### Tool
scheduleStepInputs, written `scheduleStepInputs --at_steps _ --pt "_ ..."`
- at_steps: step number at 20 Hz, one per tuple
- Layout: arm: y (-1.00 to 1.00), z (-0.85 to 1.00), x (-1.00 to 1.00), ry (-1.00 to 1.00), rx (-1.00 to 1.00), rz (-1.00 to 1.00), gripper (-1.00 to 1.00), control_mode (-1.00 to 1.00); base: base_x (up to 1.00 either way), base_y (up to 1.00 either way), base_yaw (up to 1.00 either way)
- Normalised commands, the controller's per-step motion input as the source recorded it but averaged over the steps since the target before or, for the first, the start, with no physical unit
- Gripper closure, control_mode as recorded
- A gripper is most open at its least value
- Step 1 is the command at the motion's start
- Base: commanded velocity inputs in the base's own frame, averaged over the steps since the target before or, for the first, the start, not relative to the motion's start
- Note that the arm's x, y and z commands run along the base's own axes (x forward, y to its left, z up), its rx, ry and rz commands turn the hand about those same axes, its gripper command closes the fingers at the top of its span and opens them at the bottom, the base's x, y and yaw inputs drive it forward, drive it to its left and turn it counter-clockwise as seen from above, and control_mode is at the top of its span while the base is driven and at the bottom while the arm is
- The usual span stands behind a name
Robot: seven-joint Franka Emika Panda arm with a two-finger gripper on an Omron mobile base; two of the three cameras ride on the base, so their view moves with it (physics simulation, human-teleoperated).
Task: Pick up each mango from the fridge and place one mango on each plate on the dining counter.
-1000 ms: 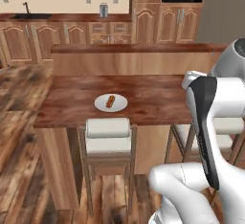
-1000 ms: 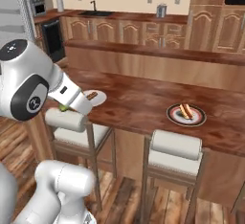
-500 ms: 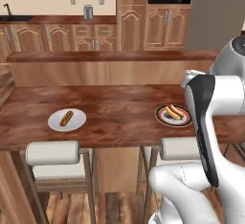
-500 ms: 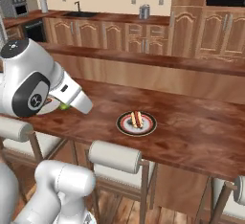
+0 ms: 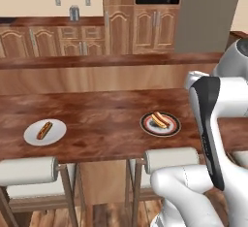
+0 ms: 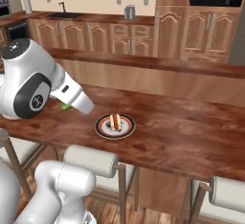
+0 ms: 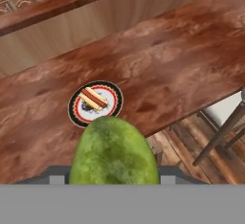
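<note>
Holding green mango (image 7: 114, 152) above dining counter (image 7: 158, 70), near dark-rimmed plate (image 7: 95, 103).

Two plates are counted on the worktop (image 5: 106, 119): one white plate (image 5: 45, 132), one dark-rimmed plate (image 5: 160, 123). Two hot dogs are counted, one per plate. One green mango (image 7: 114, 155) is counted. Stools: three are seen.

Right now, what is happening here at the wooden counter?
The robot arm carries a green mango in its tool, held above the dining counter. Two plates rest on the counter, apart from each other: a plain white plate and a dark-rimmed plate, each with a hot dog already on it. No mango lies on either plate yet. In the hand view, the dark-rimmed plate sits just beyond the mango.
</note>
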Motion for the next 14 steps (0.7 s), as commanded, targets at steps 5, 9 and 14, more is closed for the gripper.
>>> scheduleStepInputs --at_steps 5,9,14 --pt "0.00 0.00 0.00 0.00 0.00 0.00 1.00 1.00 0.67 0.36 -0.33" --pt "0.00 0.00 0.00 0.00 0.00 0.00 1.00 1.00 0.79 0.32 -0.21" --pt "0.00 -0.25 0.99 0.08 0.08 0.00 1.00 -1.00 0.00 0.00 0.00"
